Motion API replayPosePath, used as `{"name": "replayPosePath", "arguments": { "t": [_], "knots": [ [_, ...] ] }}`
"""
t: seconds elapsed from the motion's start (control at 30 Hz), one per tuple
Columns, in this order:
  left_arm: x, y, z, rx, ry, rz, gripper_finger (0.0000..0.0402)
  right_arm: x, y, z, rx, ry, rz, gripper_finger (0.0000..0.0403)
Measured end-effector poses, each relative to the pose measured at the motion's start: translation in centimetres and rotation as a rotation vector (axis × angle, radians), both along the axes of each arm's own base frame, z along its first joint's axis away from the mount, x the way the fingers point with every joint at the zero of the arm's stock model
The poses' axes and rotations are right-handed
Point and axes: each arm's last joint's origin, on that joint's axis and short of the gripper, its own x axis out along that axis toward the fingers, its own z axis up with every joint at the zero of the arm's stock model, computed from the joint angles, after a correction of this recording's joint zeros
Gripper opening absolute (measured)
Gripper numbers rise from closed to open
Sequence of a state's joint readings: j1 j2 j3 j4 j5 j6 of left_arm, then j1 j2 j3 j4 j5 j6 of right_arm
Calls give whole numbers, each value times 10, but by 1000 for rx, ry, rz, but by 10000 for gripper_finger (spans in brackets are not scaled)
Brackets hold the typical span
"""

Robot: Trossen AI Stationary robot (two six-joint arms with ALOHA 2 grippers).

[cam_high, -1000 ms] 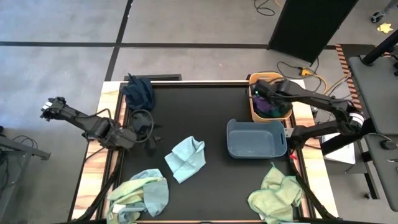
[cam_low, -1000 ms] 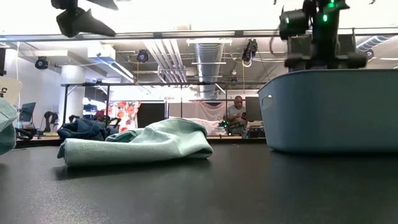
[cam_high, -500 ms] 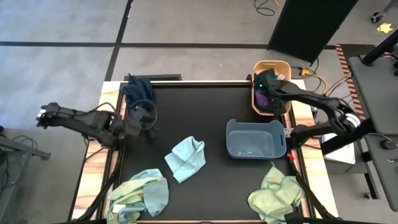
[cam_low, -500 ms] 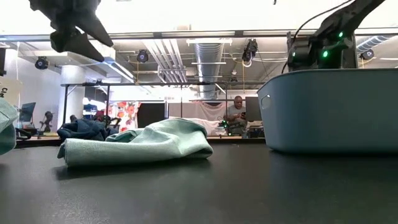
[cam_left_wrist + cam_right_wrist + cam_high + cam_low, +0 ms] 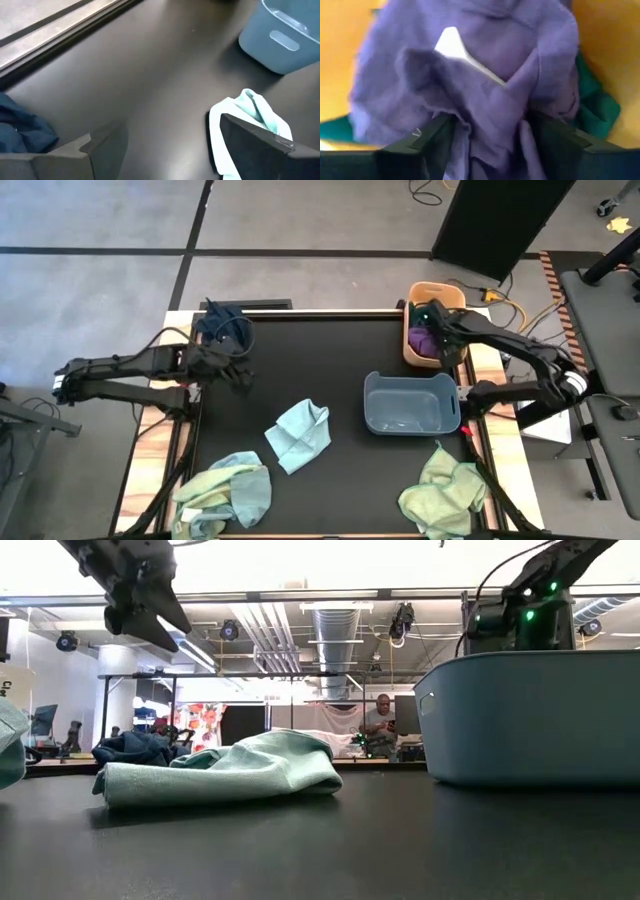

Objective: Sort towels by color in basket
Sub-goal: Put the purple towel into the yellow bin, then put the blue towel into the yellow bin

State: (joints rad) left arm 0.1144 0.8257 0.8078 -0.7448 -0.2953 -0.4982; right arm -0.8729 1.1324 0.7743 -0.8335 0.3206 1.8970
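A navy towel lies bunched at the table's far left and also shows in the left wrist view. My left gripper hangs open and empty above the table just near of it, high up in the low view. A light blue towel lies mid-table. A purple towel and a dark green one lie in the tan bin at the far right. My right gripper is down in that bin, open, its fingers on either side of a bunch of the purple towel. My right gripper points down into the tan bin. A bunched fold of the purple towel stands up between its two open fingers and lies against their inner sides. The towel rests in the bin on the green one.
A blue-grey bin stands near of the tan bin and shows nothing inside. Pale yellow-green and light blue towels lie heaped at the near left, and a pale yellow-green towel at the near right. Around the mid-table towel is bare black surface.
My left gripper has swung toward the table's far edge, closer to the navy towel, staying open and high above the table. My right gripper has come lower into the tan bin.
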Motion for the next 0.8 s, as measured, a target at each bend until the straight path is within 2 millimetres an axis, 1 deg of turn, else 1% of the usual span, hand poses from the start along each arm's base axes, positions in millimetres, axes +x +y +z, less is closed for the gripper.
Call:
{"name": "replayPosePath", "arguments": {
  "t": [0.1,0.23,0.33,0.5,0.6,0.73,0.8],
  "knots": [
    [-1,0,2,-3,-10,-4,293,-3,8,16,9,6,1,254],
    [0,0,6,-5,-33,-8,293,-4,16,37,-23,45,19,262],
    [5,-1,10,-22,-106,-36,293,-1,18,49,-45,57,41,263],
    [21,-8,20,-50,-322,-216,293,5,14,65,-83,65,110,258],
    [25,-13,24,-27,-389,-273,293,6,13,73,-109,81,141,260],
    [26,-12,26,-6,-409,-253,293,7,12,77,-121,84,158,268],
    [25,-8,24,13,-392,-163,293,7,12,77,-123,92,168,271]
  ]
}}
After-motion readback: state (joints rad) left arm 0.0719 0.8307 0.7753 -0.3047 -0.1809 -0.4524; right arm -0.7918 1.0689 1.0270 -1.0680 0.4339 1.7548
